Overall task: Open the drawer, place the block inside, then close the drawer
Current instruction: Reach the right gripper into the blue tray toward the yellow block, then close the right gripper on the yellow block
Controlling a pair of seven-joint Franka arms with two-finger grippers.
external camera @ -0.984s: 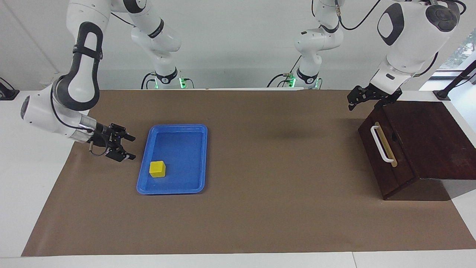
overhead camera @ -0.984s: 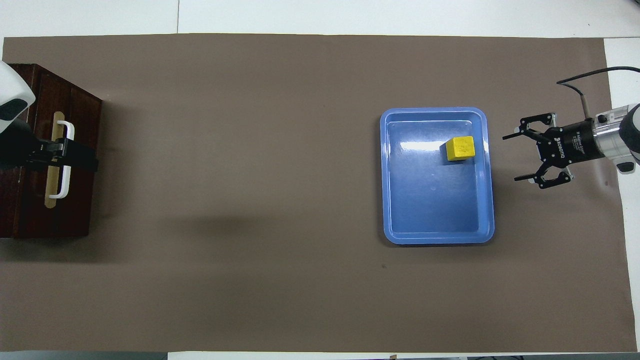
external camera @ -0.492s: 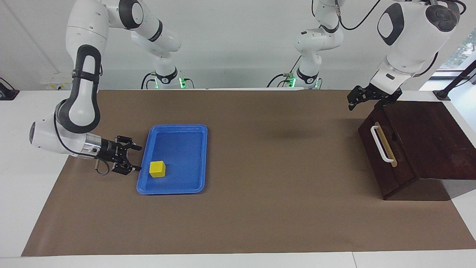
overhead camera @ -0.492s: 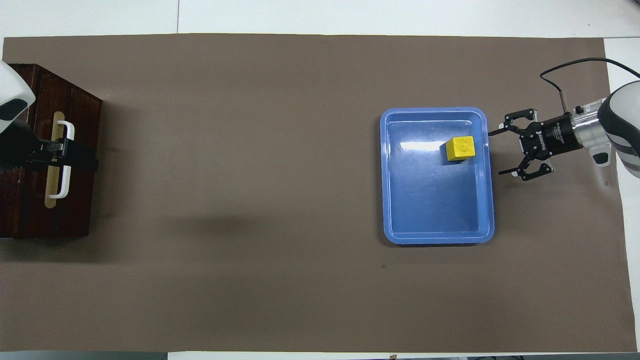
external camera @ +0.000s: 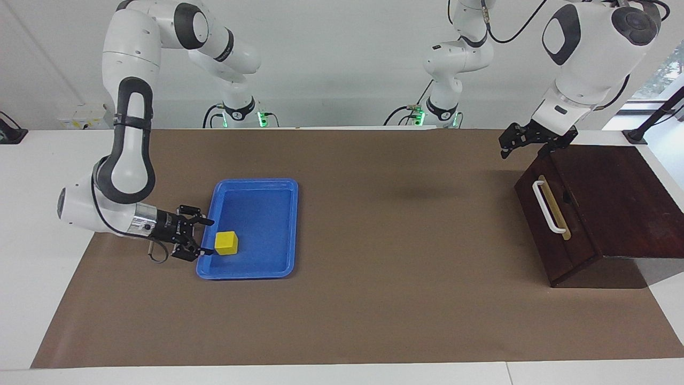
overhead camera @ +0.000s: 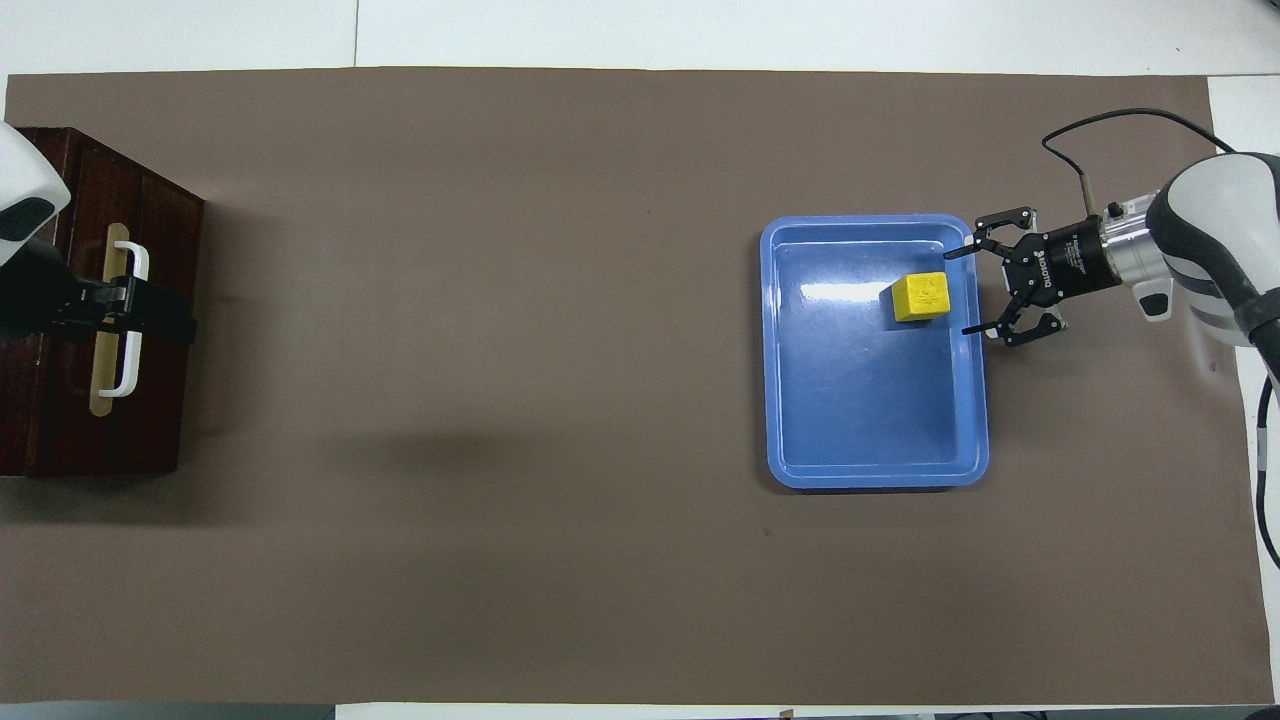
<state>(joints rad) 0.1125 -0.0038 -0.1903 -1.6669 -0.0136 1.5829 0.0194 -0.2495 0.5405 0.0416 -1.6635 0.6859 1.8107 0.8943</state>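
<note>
The drawer [external camera: 553,214] sits shut in its wooden box [external camera: 609,198] at the left arm's end of the table [external camera: 374,299]. The left tool [external camera: 507,143] hangs open above the box's front edge. The blue tray [external camera: 267,267] holds the block [external camera: 226,243]; the right tool [external camera: 206,237], open, reaches over its rim just beside the block.

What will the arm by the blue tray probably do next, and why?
Probably slide a little farther in so its open fingers straddle the block. The right end effector is at the tray's rim, aimed at the block but not touching it.
</note>
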